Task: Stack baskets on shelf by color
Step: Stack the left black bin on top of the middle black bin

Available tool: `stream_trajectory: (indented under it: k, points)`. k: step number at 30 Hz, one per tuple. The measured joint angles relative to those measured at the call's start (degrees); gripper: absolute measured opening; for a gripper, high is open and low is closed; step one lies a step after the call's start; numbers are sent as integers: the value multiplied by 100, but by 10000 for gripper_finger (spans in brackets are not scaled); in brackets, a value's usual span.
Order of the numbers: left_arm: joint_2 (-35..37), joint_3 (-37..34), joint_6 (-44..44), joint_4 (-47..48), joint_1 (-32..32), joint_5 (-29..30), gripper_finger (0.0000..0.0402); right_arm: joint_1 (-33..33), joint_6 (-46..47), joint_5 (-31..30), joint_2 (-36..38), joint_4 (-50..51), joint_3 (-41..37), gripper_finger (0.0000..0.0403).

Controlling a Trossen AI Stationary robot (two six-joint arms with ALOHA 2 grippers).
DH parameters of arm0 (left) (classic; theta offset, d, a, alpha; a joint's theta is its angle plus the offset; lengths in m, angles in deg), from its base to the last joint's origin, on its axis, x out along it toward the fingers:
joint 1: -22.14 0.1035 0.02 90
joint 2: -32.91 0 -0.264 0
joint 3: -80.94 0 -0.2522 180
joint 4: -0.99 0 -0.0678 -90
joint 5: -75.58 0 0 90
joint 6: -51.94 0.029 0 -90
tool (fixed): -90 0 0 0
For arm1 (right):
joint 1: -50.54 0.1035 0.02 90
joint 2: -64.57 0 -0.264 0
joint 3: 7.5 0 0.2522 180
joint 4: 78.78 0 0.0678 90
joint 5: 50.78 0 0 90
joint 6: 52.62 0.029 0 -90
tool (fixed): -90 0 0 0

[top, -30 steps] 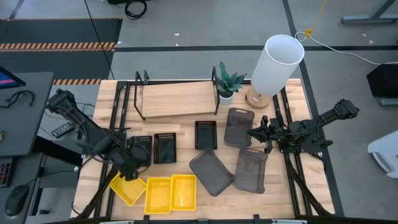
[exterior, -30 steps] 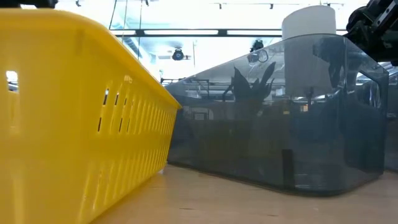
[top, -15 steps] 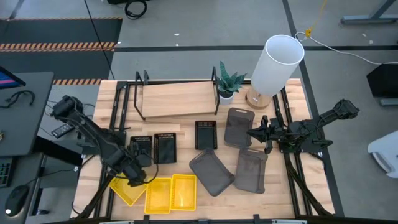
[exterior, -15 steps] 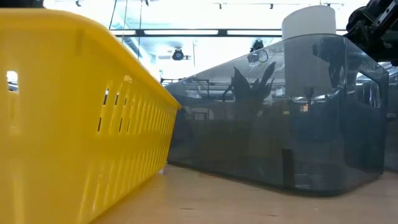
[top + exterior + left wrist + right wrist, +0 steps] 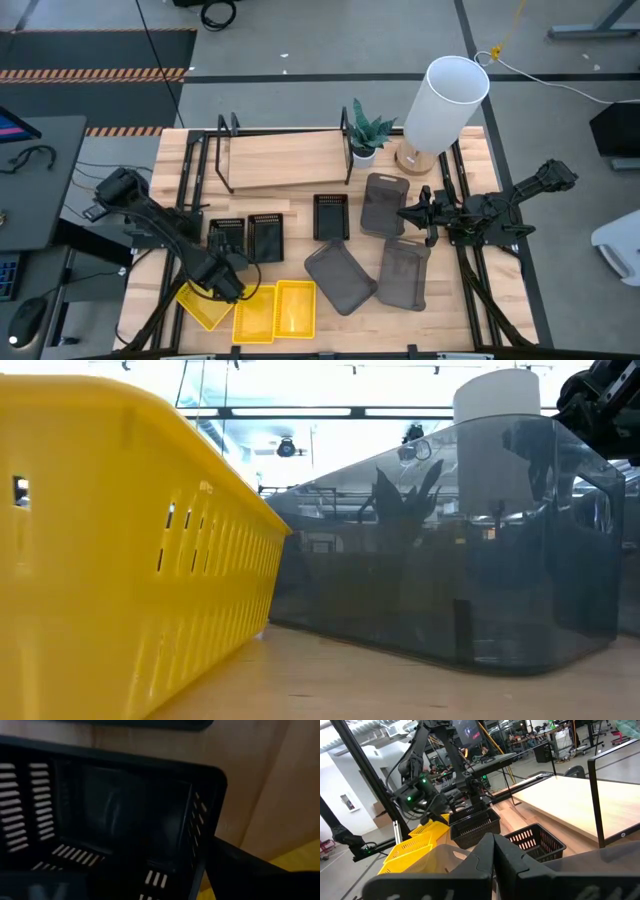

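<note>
The left end effector (image 5: 225,283) has slid on from beside the black mesh-sided baskets toward the counter's front edge and now has its fingers down at the front rim of the left black basket. Its fingers are parted; whether they are closing, I cannot tell. Its wrist camera looks down into a small black mesh-sided basket (image 5: 115,825), which is empty, with yellow at the edge.

Nothing else has moved. The light wooden plank shelf in its black wire frame (image 5: 285,160) is bare, at the back of the wooden counter (image 5: 450,315). In front of the shelf lie three black mesh baskets: the left black basket (image 5: 226,238), the middle black basket (image 5: 265,236) and the right black basket (image 5: 331,216). Right of them are three larger dark grey rounded baskets (image 5: 385,205). Three bright yellow plastic baskets lie at the front. All are empty.

The right end effector (image 5: 408,214) waits with fingers clenched, over the grey baskets.
</note>
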Motion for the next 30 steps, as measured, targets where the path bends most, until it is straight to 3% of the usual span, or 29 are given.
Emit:
stream_trajectory:
  k: [11,19,24,30]
  points:
    - [-163,-4,49,-4,16,-133,107,0,0,1,0,0,1,15]
    - [-163,-4,208,11,17,-216,10,0,0,0,0,0,1,15]
    - [-153,30,190,88,23,-382,7,0,0,1,0,0,1,15]
    - [-153,551,203,877,23,-263,5,0,-1,1,0,0,-1,15]
